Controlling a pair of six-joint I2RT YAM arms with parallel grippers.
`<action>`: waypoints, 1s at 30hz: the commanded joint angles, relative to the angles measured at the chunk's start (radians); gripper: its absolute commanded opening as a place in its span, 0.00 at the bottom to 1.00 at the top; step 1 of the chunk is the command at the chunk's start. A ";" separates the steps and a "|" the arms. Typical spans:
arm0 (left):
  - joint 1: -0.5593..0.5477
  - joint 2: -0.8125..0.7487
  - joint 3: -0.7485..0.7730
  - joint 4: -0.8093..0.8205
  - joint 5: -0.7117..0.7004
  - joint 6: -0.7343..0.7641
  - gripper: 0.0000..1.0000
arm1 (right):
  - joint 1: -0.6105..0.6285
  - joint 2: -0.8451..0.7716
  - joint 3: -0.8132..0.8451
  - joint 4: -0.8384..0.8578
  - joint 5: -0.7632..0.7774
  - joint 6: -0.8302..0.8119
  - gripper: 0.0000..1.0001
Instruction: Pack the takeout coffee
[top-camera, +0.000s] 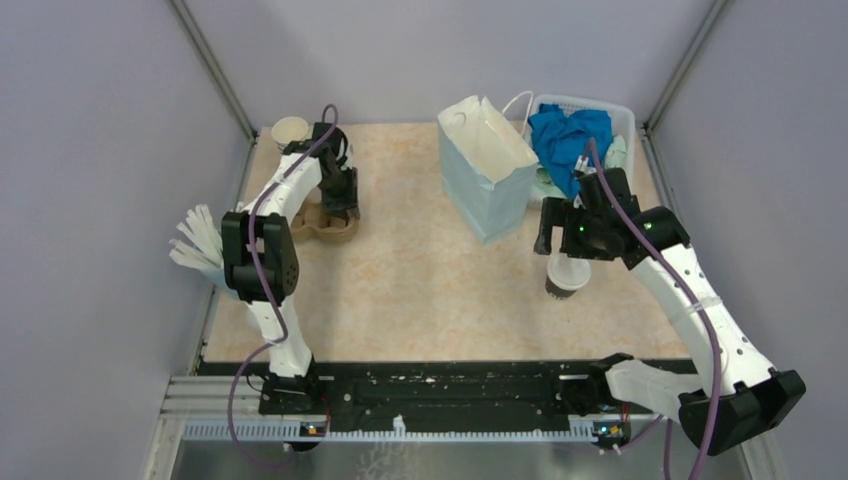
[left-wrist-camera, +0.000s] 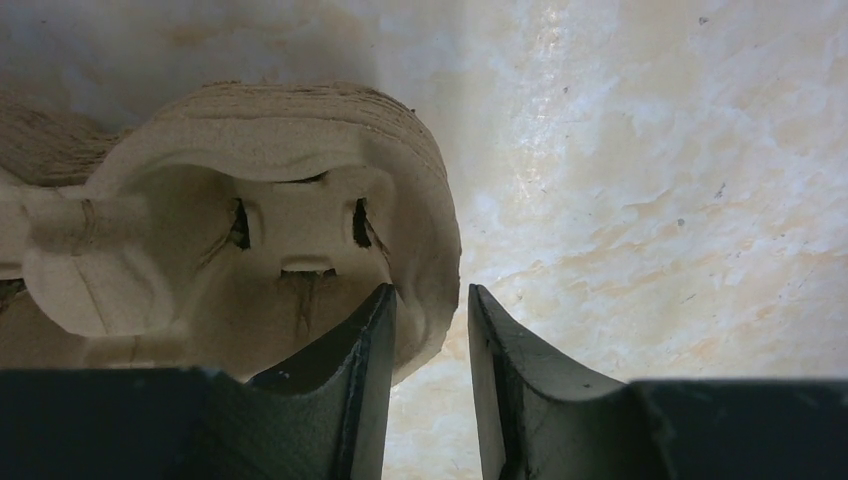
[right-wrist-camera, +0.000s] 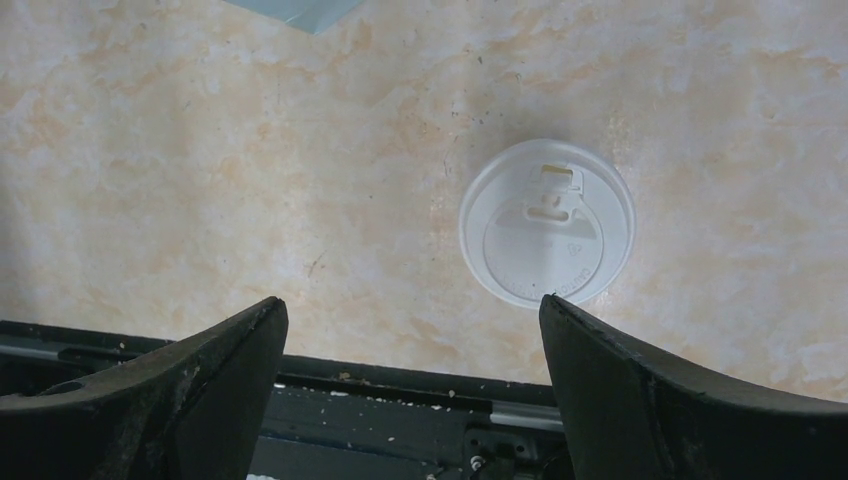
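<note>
The takeout coffee (top-camera: 567, 275), a dark brown cup with a white lid, stands on the table right of centre. In the right wrist view only its lid (right-wrist-camera: 547, 222) shows, seen from above. My right gripper (top-camera: 565, 245) hovers above it, wide open and empty; in its wrist view (right-wrist-camera: 412, 302) the lid lies up and to the right of the jaws. My left gripper (top-camera: 342, 208) is at the far left on a brown pulp cup carrier (top-camera: 322, 228). In its wrist view (left-wrist-camera: 432, 290) the fingers stand close together astride the carrier's (left-wrist-camera: 280, 160) rim.
A light blue paper bag (top-camera: 487, 165) stands open at the back centre; its corner shows in the right wrist view (right-wrist-camera: 295, 8). A white basket (top-camera: 625, 115) with a blue cloth (top-camera: 570, 135) is to the right of it. A lidless cup stands at the back left. White sticks (top-camera: 197, 240) lie at the left edge.
</note>
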 joint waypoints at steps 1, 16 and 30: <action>0.007 0.019 0.053 0.013 0.023 0.015 0.37 | -0.002 0.005 0.000 0.036 -0.020 -0.006 0.95; 0.011 -0.040 0.096 -0.039 -0.002 0.003 0.16 | -0.003 -0.024 -0.004 0.021 -0.041 0.011 0.94; 0.011 -0.201 0.176 -0.137 -0.175 0.008 0.00 | -0.001 -0.044 0.015 -0.010 -0.065 -0.020 0.92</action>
